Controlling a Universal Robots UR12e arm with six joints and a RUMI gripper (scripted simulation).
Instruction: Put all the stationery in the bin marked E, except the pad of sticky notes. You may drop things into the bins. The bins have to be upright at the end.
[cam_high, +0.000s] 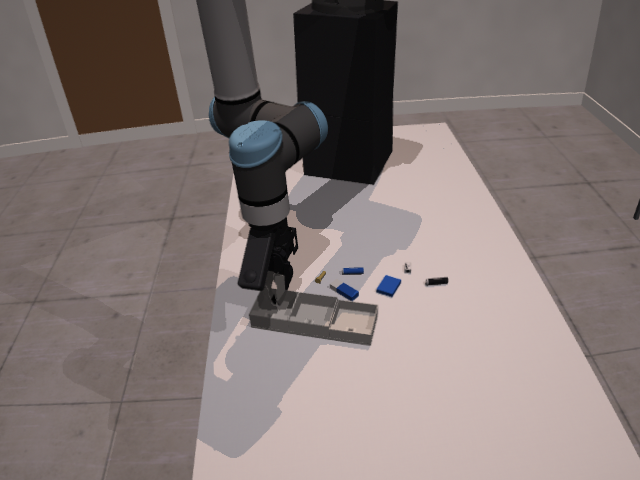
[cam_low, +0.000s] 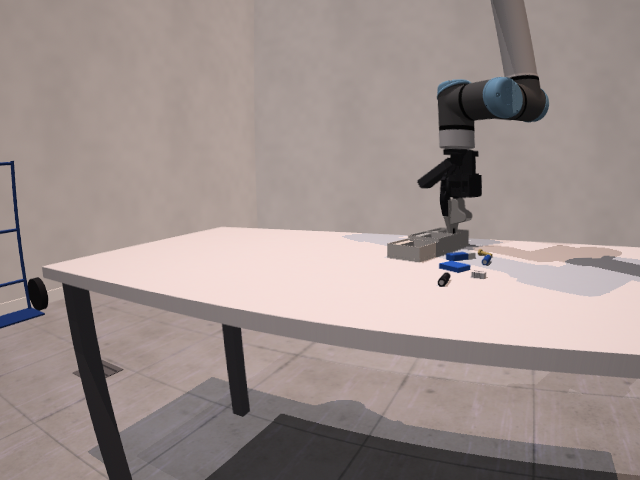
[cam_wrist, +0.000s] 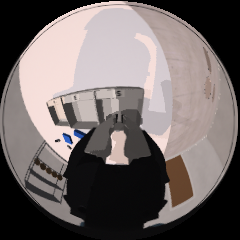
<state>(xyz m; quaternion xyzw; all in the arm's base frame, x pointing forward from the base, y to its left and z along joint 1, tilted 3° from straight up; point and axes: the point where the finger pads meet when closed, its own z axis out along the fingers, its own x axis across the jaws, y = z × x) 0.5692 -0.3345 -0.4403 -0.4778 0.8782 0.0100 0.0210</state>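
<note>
The end effector (cam_high: 275, 292) hangs closed over the end compartment of the grey bin row (cam_high: 361, 338); whether it pinches anything I cannot tell. The small blue pieces (cam_high: 353, 270) (cam_high: 347, 290) lie near the bins on the surface (cam_high: 465, 361). They look light and stiff; I'd pinch them across the narrow sides.
</note>
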